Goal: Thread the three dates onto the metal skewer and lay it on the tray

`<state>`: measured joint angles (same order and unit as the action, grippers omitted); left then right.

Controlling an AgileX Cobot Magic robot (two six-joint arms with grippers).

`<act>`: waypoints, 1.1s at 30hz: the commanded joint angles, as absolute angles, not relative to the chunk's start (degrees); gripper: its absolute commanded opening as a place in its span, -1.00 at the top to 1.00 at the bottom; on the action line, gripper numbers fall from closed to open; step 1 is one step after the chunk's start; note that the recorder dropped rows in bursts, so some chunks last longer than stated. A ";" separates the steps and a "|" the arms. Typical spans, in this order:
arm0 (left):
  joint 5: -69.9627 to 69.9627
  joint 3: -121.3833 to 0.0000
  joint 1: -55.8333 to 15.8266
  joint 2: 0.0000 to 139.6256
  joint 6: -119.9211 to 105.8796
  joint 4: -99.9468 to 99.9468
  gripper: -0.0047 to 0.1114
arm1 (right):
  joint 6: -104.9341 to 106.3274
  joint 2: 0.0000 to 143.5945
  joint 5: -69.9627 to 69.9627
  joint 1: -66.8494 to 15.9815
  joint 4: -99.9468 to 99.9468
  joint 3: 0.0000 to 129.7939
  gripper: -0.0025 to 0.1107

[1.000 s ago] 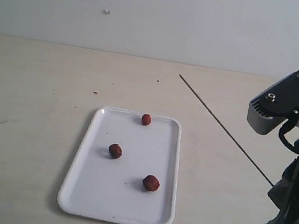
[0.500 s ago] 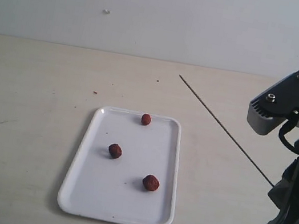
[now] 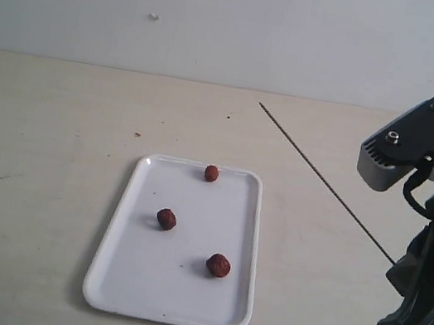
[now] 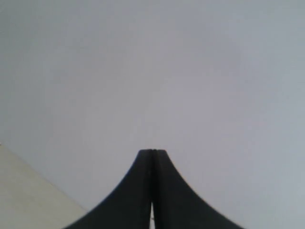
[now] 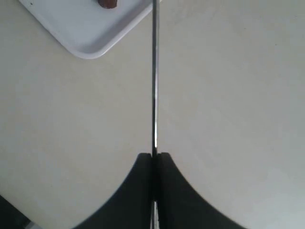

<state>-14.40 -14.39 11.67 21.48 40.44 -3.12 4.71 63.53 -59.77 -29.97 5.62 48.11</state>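
The exterior and right wrist views showed the right hand (image 5: 153,155) clamped on the metal skewer (image 5: 154,76); it slanted far-left, right of the tray (image 3: 177,294) holding three dates (image 3: 166,219). Left hand (image 4: 152,151) pressed together.

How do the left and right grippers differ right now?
The right gripper clamps the metal skewer between its fingers; the left gripper holds nothing. The right gripper hangs over the table beside the tray; the left gripper faces a blank wall. Both have their fingers shut.
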 commanded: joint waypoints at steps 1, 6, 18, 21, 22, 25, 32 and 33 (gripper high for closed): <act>-15.35 -29.89 11.39 42.83 64.52 -43.09 0.92 | 4.86 63.41 -59.00 -29.79 6.13 47.83 0.96; -22.71 -45.69 11.39 63.26 99.23 -87.36 0.92 | 4.47 63.41 -59.64 -29.79 6.23 47.83 0.96; -44.62 -68.68 7.27 93.48 81.48 -99.95 0.92 | 4.33 64.62 -60.30 -29.79 6.25 47.83 0.96; -31.69 -68.68 4.63 94.02 65.45 -99.95 0.92 | 4.33 65.81 -60.41 -29.79 6.38 47.83 0.96; -23.49 -68.68 3.29 94.02 63.18 -99.95 0.92 | 4.33 66.20 -60.26 -29.79 6.38 47.83 0.96; 7.68 -68.68 -2.08 95.32 59.38 -99.95 0.92 | 4.33 67.60 -59.75 -29.79 6.55 47.83 0.96; 35.66 -76.67 -9.74 104.21 8.23 -60.43 0.92 | 4.24 70.13 -59.34 -29.79 8.67 47.83 0.96; 37.21 -77.63 -10.65 104.84 -1.97 -50.52 0.92 | 4.24 70.41 -59.19 -29.79 9.17 47.83 0.96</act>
<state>29.77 -74.12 -7.91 102.46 26.04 -76.80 4.24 69.87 -59.98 -29.97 7.88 48.11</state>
